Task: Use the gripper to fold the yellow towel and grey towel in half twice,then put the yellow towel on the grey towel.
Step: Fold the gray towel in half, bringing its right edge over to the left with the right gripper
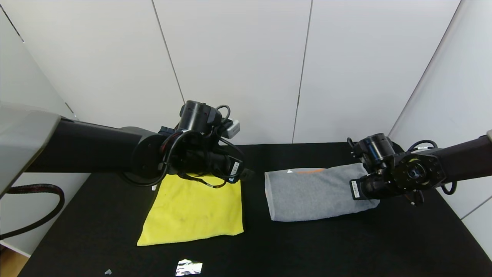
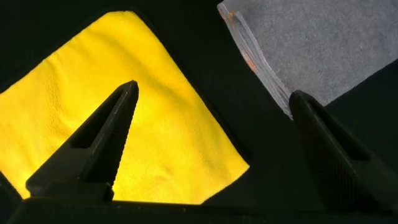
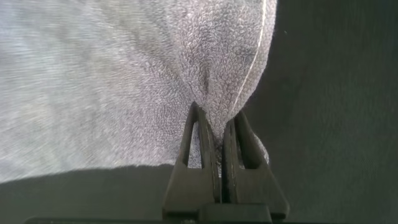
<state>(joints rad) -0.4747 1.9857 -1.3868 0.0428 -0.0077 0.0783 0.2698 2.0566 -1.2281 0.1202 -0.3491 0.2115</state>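
The yellow towel point(image 1: 194, 211) lies folded flat on the black table point(image 1: 315, 246), left of centre; it also fills much of the left wrist view point(image 2: 93, 112). My left gripper point(image 2: 214, 99) hovers open above the towel's far right corner, one finger over the yellow cloth, the other near the grey towel's end point(image 2: 311, 43). The grey towel point(image 1: 311, 194) lies folded to the right, an orange band at its far edge. My right gripper point(image 3: 216, 121) is shut on the grey towel's point(image 3: 112, 81) right end, pinching a bunched fold of it. In the head view that gripper point(image 1: 363, 190) sits at the towel's right edge.
White wall panels point(image 1: 238, 57) close the back and right side just behind the table. A small shiny scrap point(image 1: 189, 267) and a tiny bit point(image 1: 108, 272) lie near the front edge. A black cable point(image 1: 34, 207) loops off the table's left side.
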